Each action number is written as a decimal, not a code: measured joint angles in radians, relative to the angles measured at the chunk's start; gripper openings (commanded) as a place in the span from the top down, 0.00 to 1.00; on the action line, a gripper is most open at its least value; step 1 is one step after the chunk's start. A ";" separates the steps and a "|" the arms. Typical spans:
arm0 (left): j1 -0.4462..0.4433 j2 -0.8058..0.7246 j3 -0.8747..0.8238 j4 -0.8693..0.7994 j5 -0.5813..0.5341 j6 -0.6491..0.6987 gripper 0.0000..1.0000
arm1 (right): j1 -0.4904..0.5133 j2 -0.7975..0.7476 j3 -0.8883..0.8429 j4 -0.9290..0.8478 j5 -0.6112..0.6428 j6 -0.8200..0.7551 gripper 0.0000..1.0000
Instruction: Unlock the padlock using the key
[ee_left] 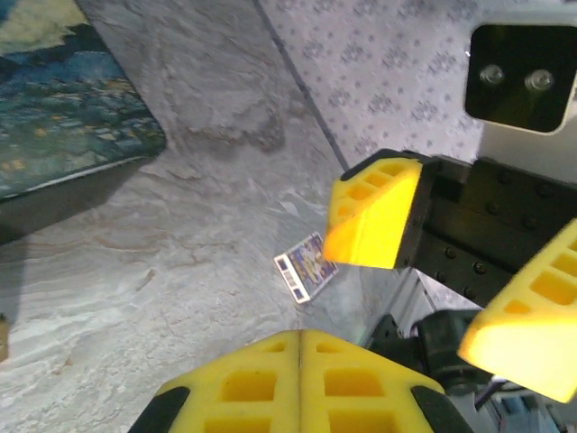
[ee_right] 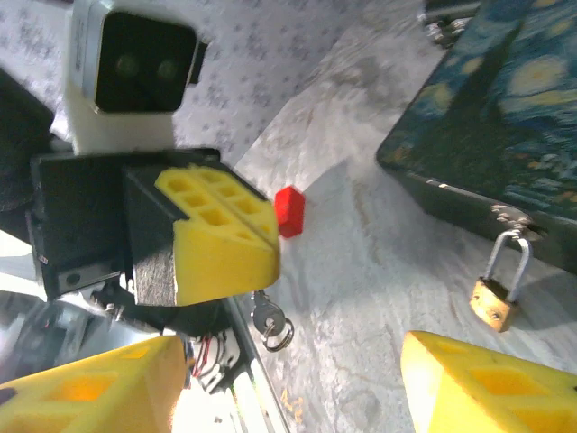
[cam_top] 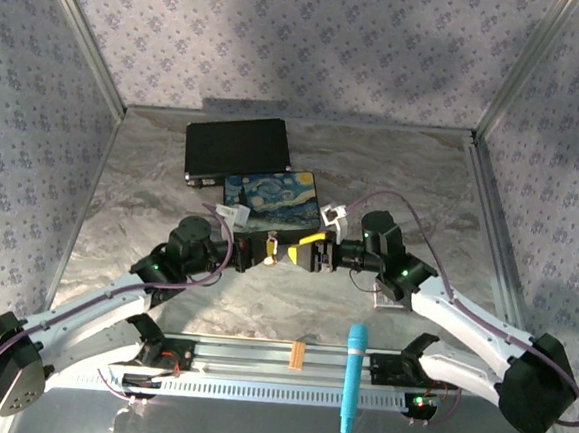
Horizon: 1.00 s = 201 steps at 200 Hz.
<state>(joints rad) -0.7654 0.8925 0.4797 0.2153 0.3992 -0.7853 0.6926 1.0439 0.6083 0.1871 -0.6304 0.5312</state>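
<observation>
Arms are meeting nose to nose over the middle of the table [cam_top: 402,185], just in front of the painted box [cam_top: 271,197]. In its own wrist view the left gripper [ee_left: 299,350] is pressing its two yellow pads together with no gap. In the right wrist view the key [ee_right: 267,316] is poking out beneath those fingertips, its little ring dangling under it (the exact pinch point is hidden behind the yellow finger). The right gripper [ee_right: 293,352] is facing it with its fingers spread wide. The padlock [ee_right: 494,304] is hanging by its thin shackle from the hasp on the front wall of the painted box, its brass body tilting slightly just above the table, well apart from the key and from both grippers. A red block [ee_right: 290,210] is lying on the table behind the left gripper, and a small printed card [ee_left: 306,266] is lying flat beneath the right arm's forearm. Near the arm bases a blue pen-like stick [cam_top: 354,379] and an orange-tan strip [cam_top: 298,355] are resting on the rail. A flat black case [cam_top: 237,149] is lying just behind the painted box.
</observation>
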 measured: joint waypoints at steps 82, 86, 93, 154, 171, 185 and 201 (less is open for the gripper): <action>0.000 -0.034 0.000 0.087 0.049 -0.003 1.00 | 0.047 0.085 -0.022 0.251 -0.119 0.105 0.61; 0.000 -0.038 0.000 0.093 0.045 -0.006 1.00 | 0.048 0.086 -0.023 0.259 -0.119 0.110 0.61; 0.000 -0.047 -0.003 0.110 0.037 -0.013 1.00 | 0.051 0.088 -0.023 0.275 -0.119 0.121 0.62; 0.000 -0.072 -0.060 0.257 -0.007 -0.092 1.00 | 0.062 0.114 -0.058 0.428 -0.100 0.217 0.71; 0.000 -0.072 -0.060 0.262 -0.011 -0.098 1.00 | 0.065 0.119 -0.064 0.468 -0.084 0.240 0.75; 0.000 -0.072 -0.060 0.264 -0.019 -0.100 1.00 | 0.070 0.125 -0.064 0.496 -0.077 0.252 0.77; 0.000 -0.072 -0.060 0.276 -0.025 -0.107 1.00 | 0.076 0.135 -0.064 0.518 -0.069 0.266 0.79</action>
<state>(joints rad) -0.7658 0.8200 0.4194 0.4915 0.3740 -0.8921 0.7685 1.1793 0.5446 0.7052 -0.6991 0.7975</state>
